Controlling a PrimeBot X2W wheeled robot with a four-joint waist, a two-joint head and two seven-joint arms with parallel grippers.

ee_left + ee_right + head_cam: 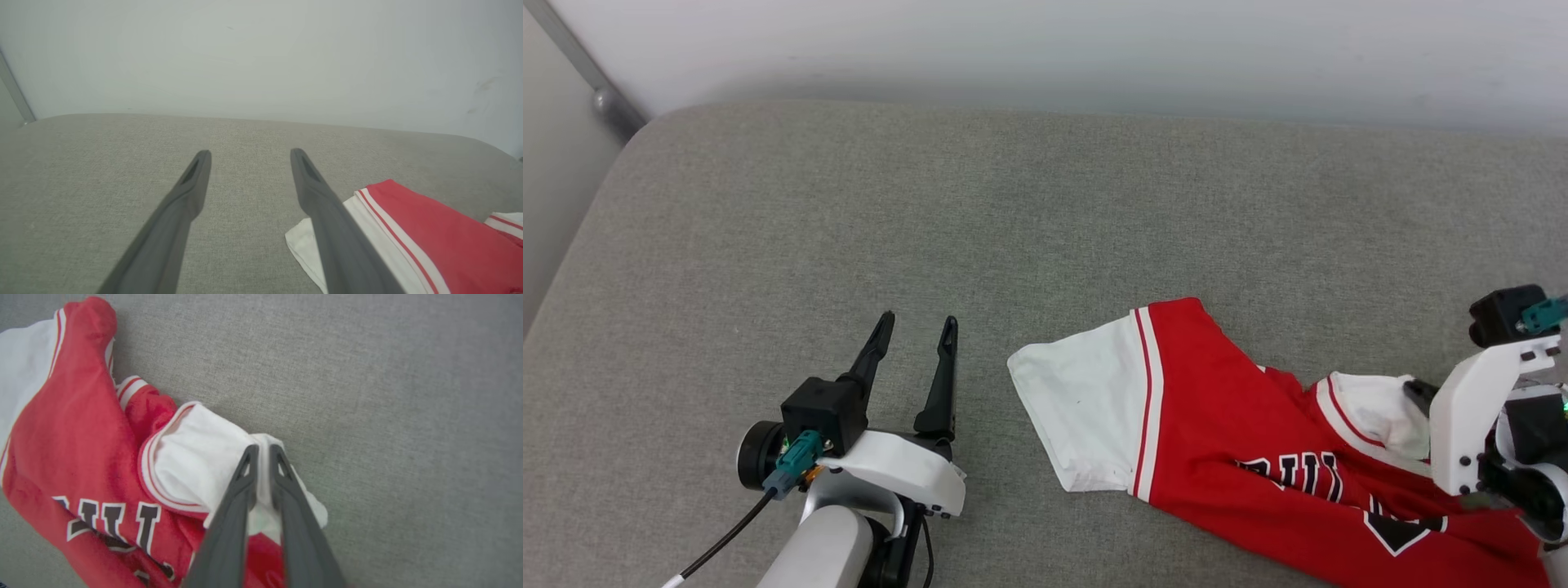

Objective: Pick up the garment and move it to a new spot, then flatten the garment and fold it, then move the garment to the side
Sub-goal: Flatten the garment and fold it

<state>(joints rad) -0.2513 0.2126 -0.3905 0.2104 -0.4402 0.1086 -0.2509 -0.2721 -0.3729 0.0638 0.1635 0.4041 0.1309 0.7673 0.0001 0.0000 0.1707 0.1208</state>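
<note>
Garment (1241, 457), cut off below, has its sleeve (196, 465) pinched by right pincer (263, 451); left pincer (917, 322) spread.

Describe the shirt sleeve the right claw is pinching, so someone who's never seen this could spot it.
Start at the grey padded surface; a red garment with white sleeves lies crumpled at its near right side. The sleeve is the bunched white one at the garment's right end, where the right claw is closed on its fabric. The other white sleeve lies flat toward the middle.
</note>
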